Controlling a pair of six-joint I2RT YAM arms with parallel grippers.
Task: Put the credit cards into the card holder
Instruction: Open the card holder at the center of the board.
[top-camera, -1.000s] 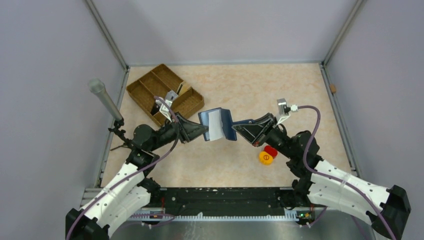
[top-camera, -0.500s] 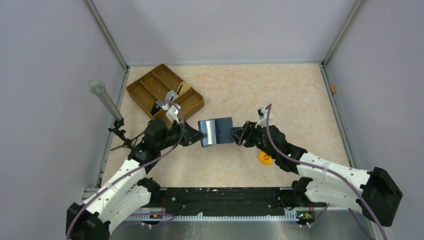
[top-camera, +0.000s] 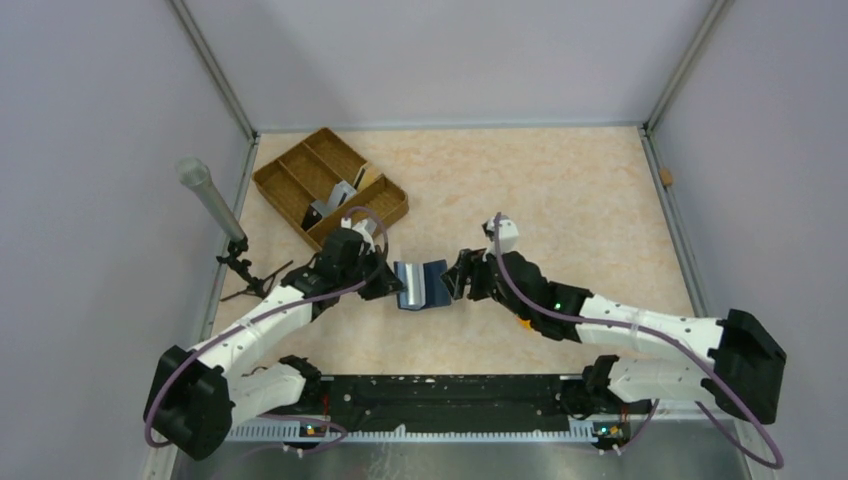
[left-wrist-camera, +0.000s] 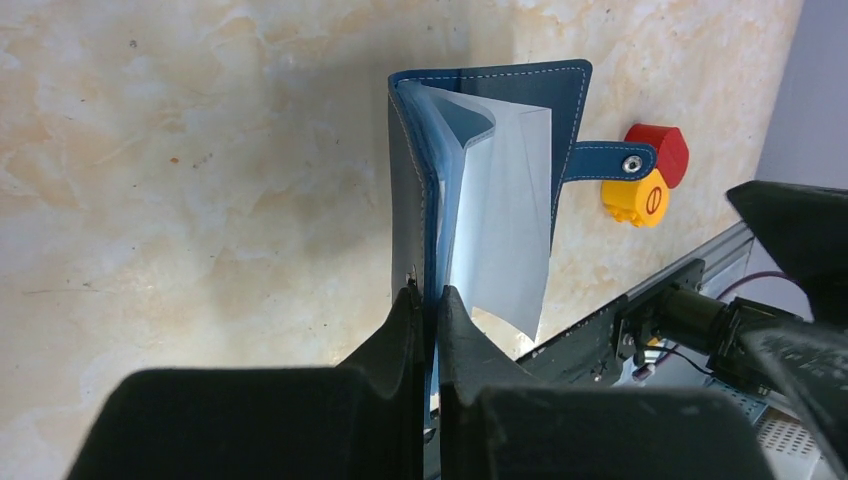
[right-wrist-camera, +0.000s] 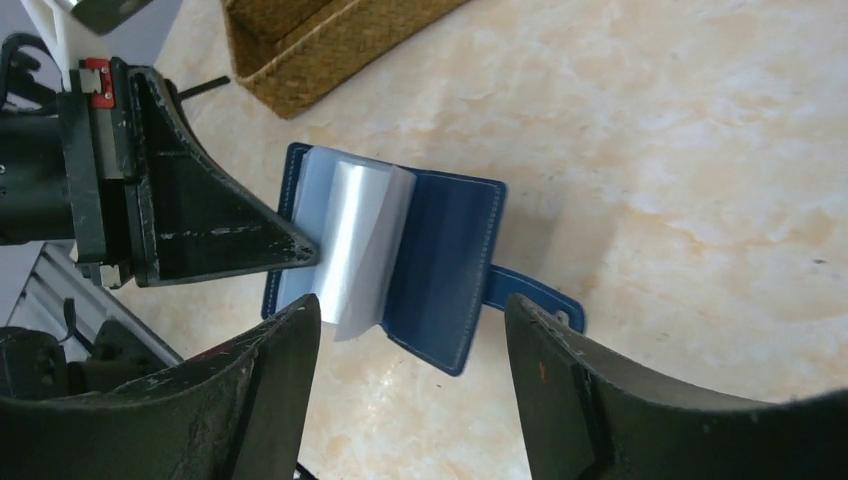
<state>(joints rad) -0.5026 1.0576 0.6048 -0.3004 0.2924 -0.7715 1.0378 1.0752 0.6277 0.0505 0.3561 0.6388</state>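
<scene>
Jaws of left gripper (left-wrist-camera: 427, 295) pinched shut on one cover edge of card holder (left-wrist-camera: 570, 110), held open between the arms. Snap tab (left-wrist-camera: 610, 160) points toward right gripper (right-wrist-camera: 410, 308), whose jaws stand wide, apart from it. Contents of clear sleeves (left-wrist-camera: 500, 220) not discernible.

I see the dark navy-blue folding card holder (top-camera: 421, 285) lying open between the two arms, over the beige marbled surface (top-camera: 560, 190). The left end effector (top-camera: 393, 287) meets its left edge. The right end effector (top-camera: 455, 284) sits just beside its right edge. The brown woven divided tray (top-camera: 385, 205) lies at far left.
</scene>
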